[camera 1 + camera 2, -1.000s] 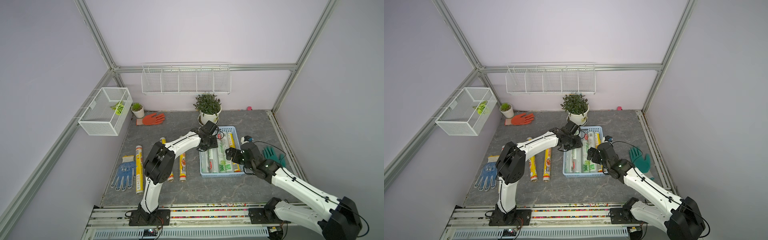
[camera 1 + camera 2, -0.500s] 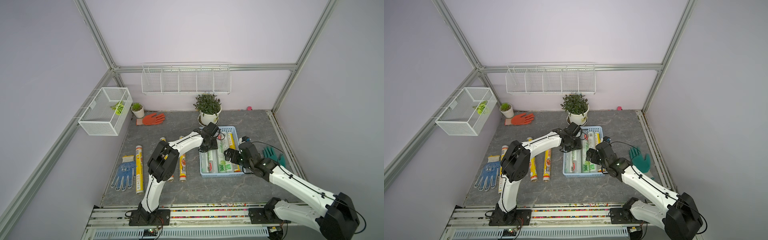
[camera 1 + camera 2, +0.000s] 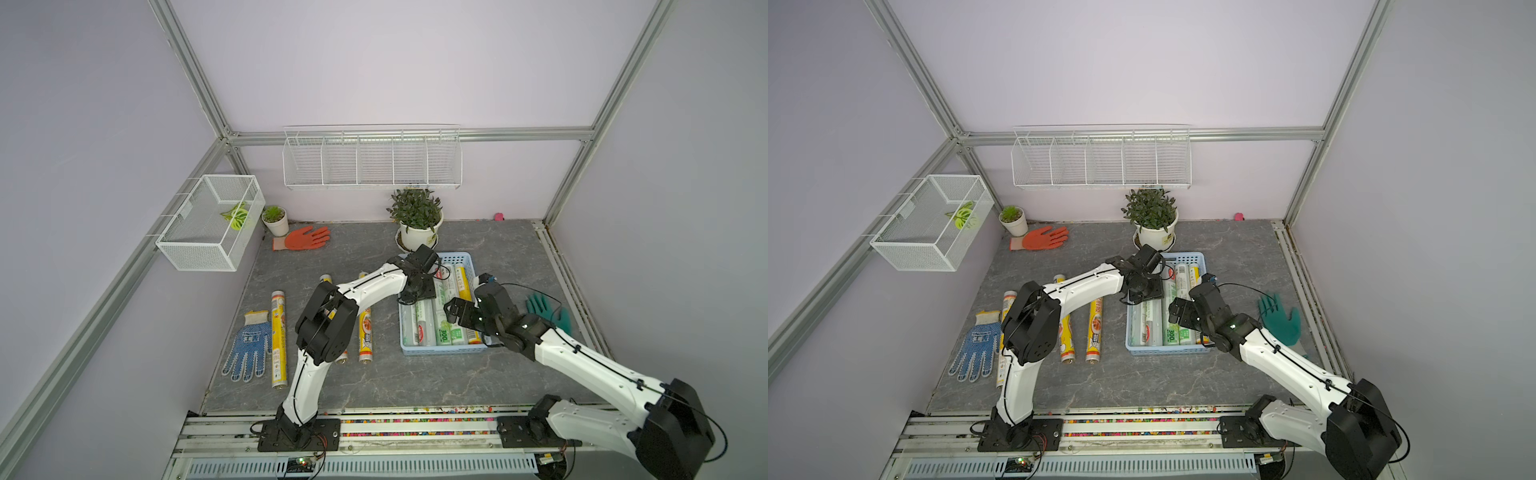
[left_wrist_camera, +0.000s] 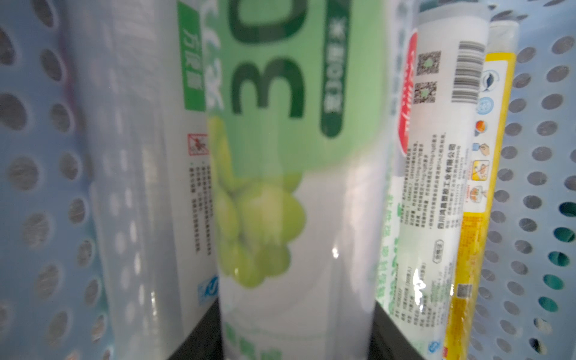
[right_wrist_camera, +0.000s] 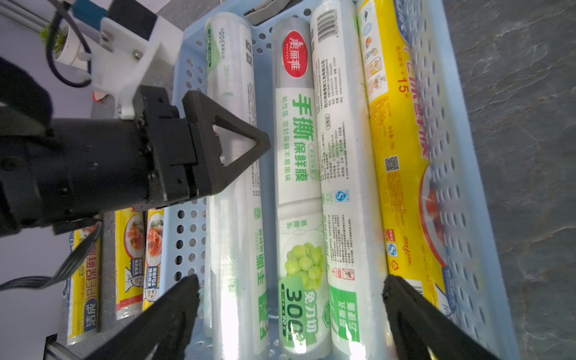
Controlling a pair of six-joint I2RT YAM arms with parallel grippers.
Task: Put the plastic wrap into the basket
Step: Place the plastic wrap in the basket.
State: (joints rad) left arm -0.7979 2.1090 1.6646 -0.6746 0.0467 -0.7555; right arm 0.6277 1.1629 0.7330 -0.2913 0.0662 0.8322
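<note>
Blue-dotted glove [image 3: 247, 347]: flat on the table [image 3: 415, 382] at the far left, just beside the first loose roll.
Loose rolls [image 3: 278, 336]: 3 yellow-orange rolls of plastic wrap lie roughly parallel on the table, left of the basket [image 3: 440, 350]. The middle one is partly hidden under the left arm [image 3: 365, 286].
Left gripper [image 4: 296, 339]: down in the basket's left part, with its fingers [image 4: 205, 346] open on both sides of a white-green roll [image 4: 296, 218].
White-green roll: lies lengthwise inside the basket, toward its left wall.
Basket: light blue, right of the table's centre. At least 4 rolls lie side by side in it, with a yellow roll [image 5: 405, 156] against the right wall.
Right gripper [image 5: 290, 280]: hovers over the basket's near end, fingers [image 5: 168, 318] spread wide above the rolls.
Green glove [image 3: 557, 322]: on the table just right of the basket, beyond the right arm [image 3: 582, 357].
</note>
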